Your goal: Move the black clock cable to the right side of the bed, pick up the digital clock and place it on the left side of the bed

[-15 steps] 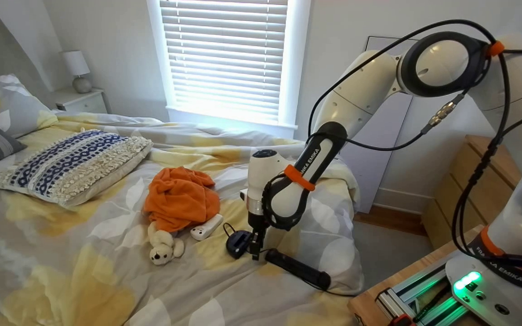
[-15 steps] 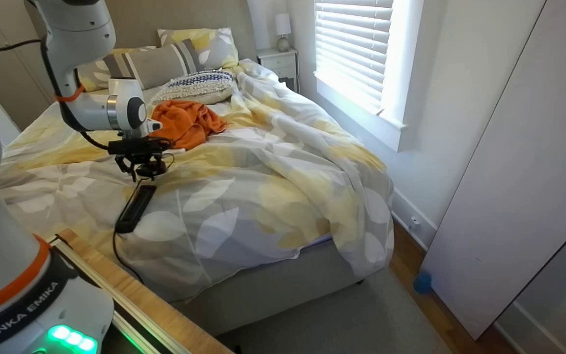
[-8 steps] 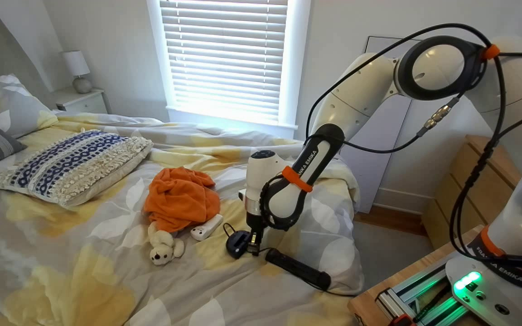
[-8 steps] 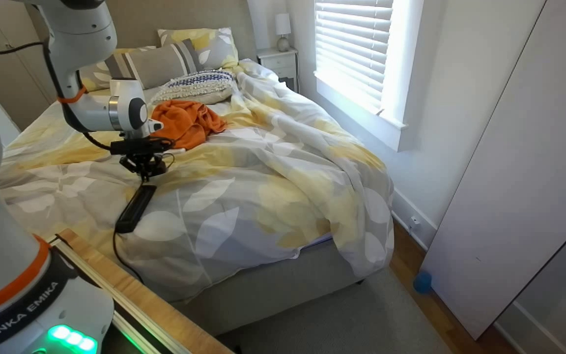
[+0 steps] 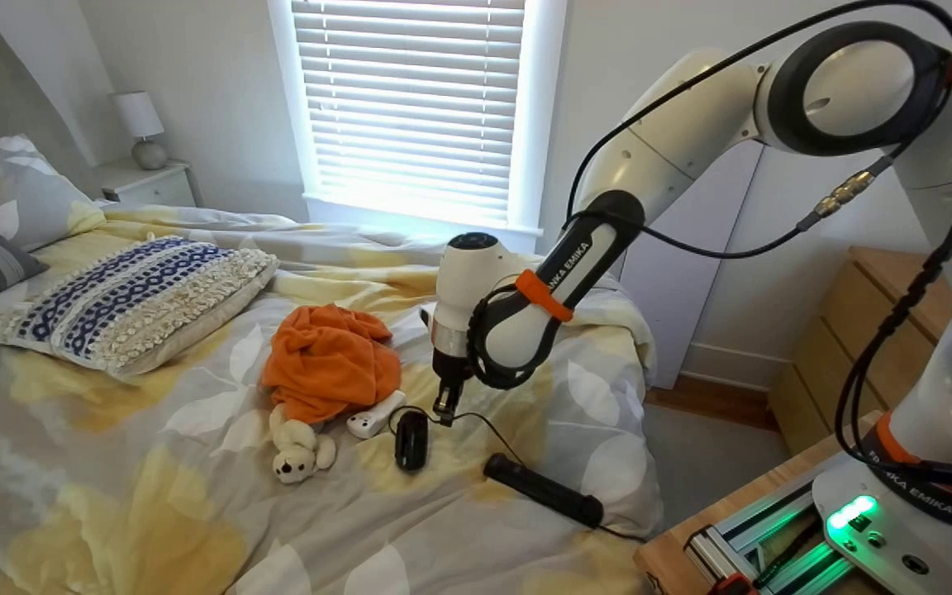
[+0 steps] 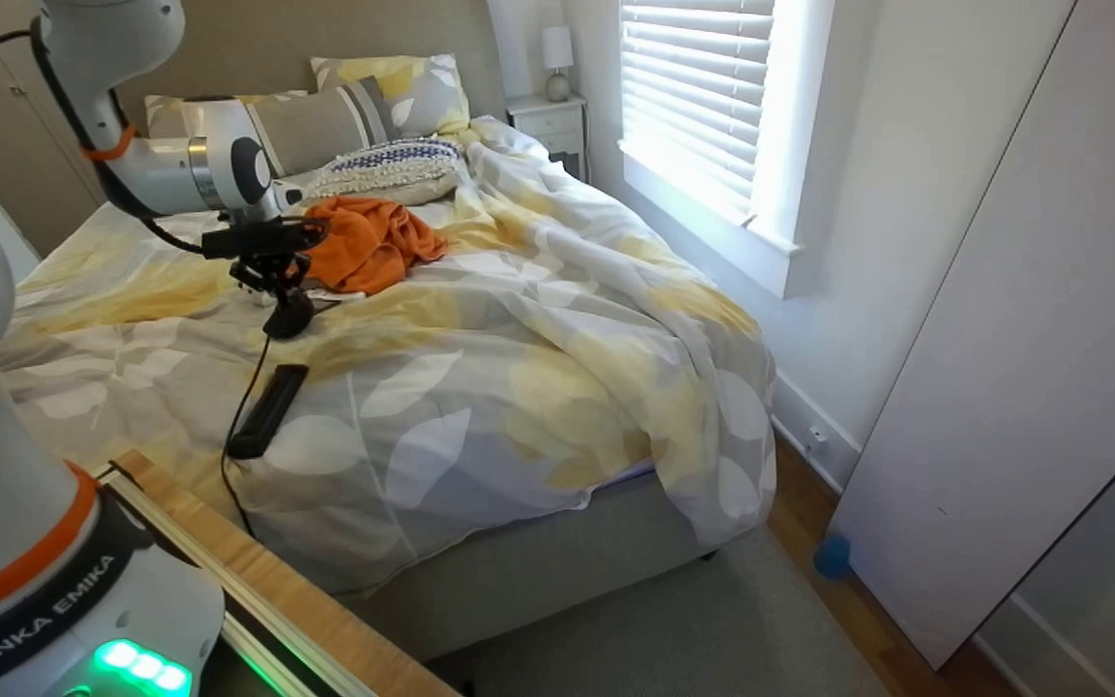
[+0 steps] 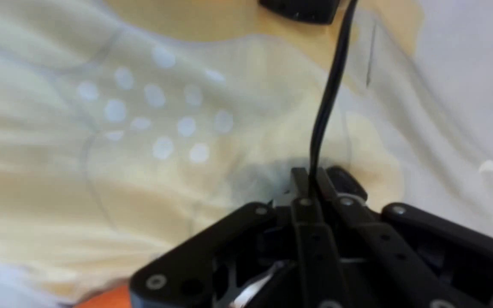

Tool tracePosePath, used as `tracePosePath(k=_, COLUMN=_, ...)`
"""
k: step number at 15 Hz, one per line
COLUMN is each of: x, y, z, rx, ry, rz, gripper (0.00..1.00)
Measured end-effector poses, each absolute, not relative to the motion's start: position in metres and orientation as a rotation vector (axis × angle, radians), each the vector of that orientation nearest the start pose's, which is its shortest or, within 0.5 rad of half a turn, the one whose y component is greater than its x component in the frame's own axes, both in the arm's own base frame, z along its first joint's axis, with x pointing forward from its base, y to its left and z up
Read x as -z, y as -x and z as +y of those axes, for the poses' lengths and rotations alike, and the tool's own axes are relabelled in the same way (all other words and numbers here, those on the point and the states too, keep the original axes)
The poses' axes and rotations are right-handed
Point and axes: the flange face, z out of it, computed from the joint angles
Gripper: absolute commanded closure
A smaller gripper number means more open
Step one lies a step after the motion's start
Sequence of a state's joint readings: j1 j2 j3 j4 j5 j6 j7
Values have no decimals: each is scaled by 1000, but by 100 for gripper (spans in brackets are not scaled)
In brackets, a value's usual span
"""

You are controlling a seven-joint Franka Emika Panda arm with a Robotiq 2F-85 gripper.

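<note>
My gripper (image 7: 312, 177) is shut on the black clock cable (image 7: 330, 94), which passes between its fingertips. In an exterior view the gripper (image 5: 445, 420) stands over the bed (image 5: 154, 504), with the black digital clock, on the cable's end, just below it and to its left. The clock (image 6: 288, 318) also shows under the gripper in an exterior view; whether it touches the duvet I cannot tell. A long dark bar lies apart on the duvet, and the cable (image 6: 250, 387) runs alongside it toward the bed's near edge.
An orange cloth (image 5: 331, 364), a white teddy (image 5: 298, 459) and a white controller-like object (image 5: 377, 415) lie close to the clock. Farther off is a fringed patterned pillow (image 5: 133, 306). A wooden table edge (image 6: 257, 571) borders the bed near the robot base.
My gripper has shut on the cable and risen, moving away from the long dark bar. The digital clock has turned and shifted slightly, and the cable is pulled up. The long dark bar has stayed in place.
</note>
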State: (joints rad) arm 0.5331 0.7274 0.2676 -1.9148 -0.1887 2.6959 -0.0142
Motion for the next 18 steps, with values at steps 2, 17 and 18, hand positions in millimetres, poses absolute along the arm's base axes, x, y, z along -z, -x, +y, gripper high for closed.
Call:
tracePosePath(k=2, x=-166, y=-449, z=449, rx=186, ry=2785, rz=-1264, gripper=99)
tracePosePath(k=17, x=-252, y=-531, z=388, rx=540, ry=2973, rz=-947, gripper=99)
tracePosePath(k=18, x=-267, y=-549, z=372, rx=604, ry=3000, rz=-901, gripper=99)
